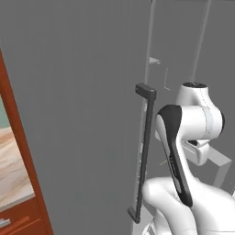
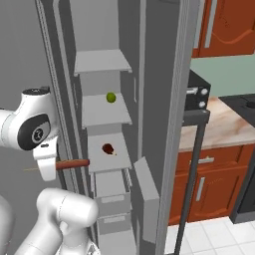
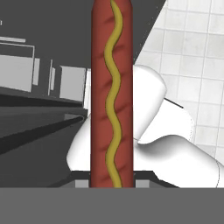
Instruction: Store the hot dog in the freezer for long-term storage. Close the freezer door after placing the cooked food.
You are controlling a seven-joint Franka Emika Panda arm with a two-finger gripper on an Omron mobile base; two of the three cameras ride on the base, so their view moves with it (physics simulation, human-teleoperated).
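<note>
Fingers of the gripper [image 2: 50,168] pinch the hot dog [image 2: 73,164], which sticks out ahead of them toward the open freezer [image 2: 107,62]. Best to push it straight in over the shelf with the dark red food [image 2: 108,148] before letting go.

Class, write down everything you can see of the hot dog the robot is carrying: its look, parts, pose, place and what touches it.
The hot dog is a slim reddish-brown sausage, matte and scored with short dark diagonal marks, with a wavy yellow mustard line along its length. In the right base view it lies roughly level, a thin pale stick poking out of its rear end. The pincer is shut on it near the stick end. Its free tip points at the open freezer, level with the shelf holding a dark red lumpy food, apparently not yet resting on anything.
</note>
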